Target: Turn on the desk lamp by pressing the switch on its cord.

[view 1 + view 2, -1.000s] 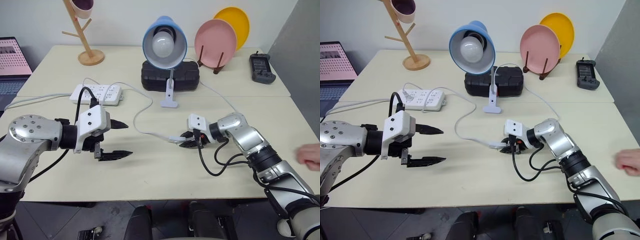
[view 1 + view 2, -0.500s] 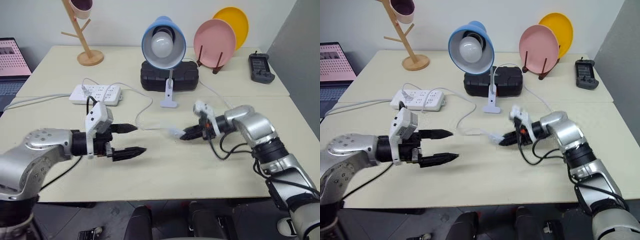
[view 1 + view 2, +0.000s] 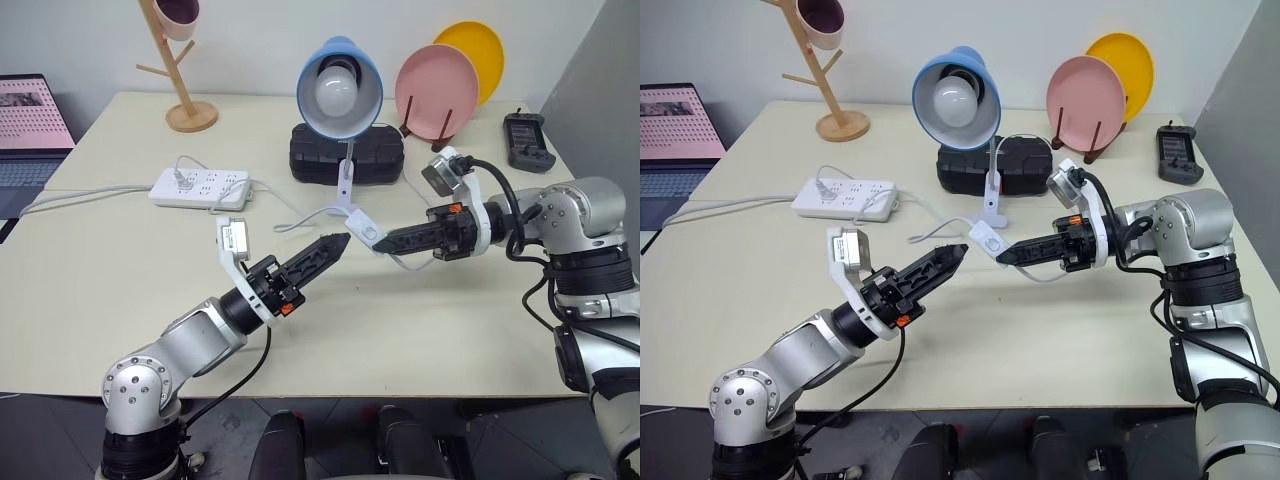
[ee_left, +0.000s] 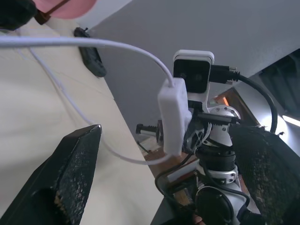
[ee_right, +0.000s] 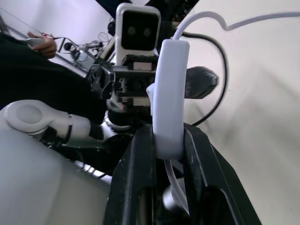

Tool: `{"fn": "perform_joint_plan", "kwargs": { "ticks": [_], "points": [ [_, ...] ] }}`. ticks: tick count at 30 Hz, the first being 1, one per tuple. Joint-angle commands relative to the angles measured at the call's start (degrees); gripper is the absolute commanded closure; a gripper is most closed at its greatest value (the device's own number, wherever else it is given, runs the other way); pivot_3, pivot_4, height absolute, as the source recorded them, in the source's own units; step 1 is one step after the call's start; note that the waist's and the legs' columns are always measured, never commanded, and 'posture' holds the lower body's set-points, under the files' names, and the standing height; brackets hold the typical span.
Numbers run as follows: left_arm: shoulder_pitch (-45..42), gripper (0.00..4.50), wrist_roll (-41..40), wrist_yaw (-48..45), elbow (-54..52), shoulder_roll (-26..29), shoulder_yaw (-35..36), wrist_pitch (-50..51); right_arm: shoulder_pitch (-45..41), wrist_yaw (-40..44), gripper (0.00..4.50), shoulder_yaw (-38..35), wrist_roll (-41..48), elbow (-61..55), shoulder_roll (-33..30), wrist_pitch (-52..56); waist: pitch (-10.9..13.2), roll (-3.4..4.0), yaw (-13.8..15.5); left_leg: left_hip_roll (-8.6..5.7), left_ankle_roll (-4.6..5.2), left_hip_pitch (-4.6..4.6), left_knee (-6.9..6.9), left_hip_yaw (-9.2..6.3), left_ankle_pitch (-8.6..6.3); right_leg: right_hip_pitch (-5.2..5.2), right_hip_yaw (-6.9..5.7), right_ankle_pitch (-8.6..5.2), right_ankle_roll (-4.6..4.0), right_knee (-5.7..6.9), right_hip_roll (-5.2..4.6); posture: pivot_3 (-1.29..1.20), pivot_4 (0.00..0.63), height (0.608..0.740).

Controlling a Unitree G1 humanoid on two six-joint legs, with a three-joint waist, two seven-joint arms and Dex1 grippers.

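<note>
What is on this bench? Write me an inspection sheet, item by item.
Surface: cream table.
Job's things: desk lamp unlit; switch lifted off the table; cord trailing.
Clutter: power strip, pink plate, yellow plate, black remote, wooden stand.
Grippers: right gripper shut on switch; left gripper open beside it.
Cables: black cables on both arms.
Surroundings: laptop at left.
</note>
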Motion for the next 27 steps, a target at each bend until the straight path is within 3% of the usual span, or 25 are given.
{"fn": "perform_joint_plan", "kwargs": {
  "ticks": [1, 14, 20, 27],
  "points": [
    [-1.31, 0.00, -3.19, -0.74, -2.60, 0.56, -2.65, -0.48, 0.28, -2.10, 4.12, -2.48, 3.80, -3.36, -0.22, 1.81, 0.00, 0.00, -0.01, 0.00, 0.00, 0.00, 0.00, 0.00, 0.00, 0.00, 0.00, 0.00, 0.00, 0.00, 0.00, 0.00, 0.150, 0.740],
    [-2.14, 0.00, -3.72, -3.29, -0.86, 3.41, -3.56, -0.97, 1.05, -6.38, 4.12, -3.04, 8.28, -5.00, -0.49, 2.44, 0.00, 0.00, 0.10, 0.00, 0.00, -0.04, -0.01, 0.01, 0.00, -0.01, 0.00, 0.00, 0.00, -0.06, 0.01, 0.00, 0.150, 0.740],
    [-1.65, 0.93, -3.15, -4.06, -0.39, 4.26, -3.79, -1.25, 1.36, -7.54, 4.12, -3.19, 9.58, -5.38, -0.64, 2.22, 0.00, 0.00, 0.10, 0.00, 0.00, -0.05, -0.01, 0.01, 0.00, -0.02, 0.00, -0.01, 0.01, -0.09, 0.01, 0.00, 0.150, 0.740],
    [-2.67, 2.41, -3.11, -4.88, 0.67, 4.89, -3.61, -1.33, 1.50, -8.19, 4.12, -2.84, 10.13, -5.30, -0.57, 1.54, 0.00, 0.00, 0.10, 0.00, 0.00, -0.07, -0.02, 0.01, 0.00, -0.02, 0.00, -0.01, 0.01, -0.11, 0.01, 0.00, 0.150, 0.740]
  ]
}}
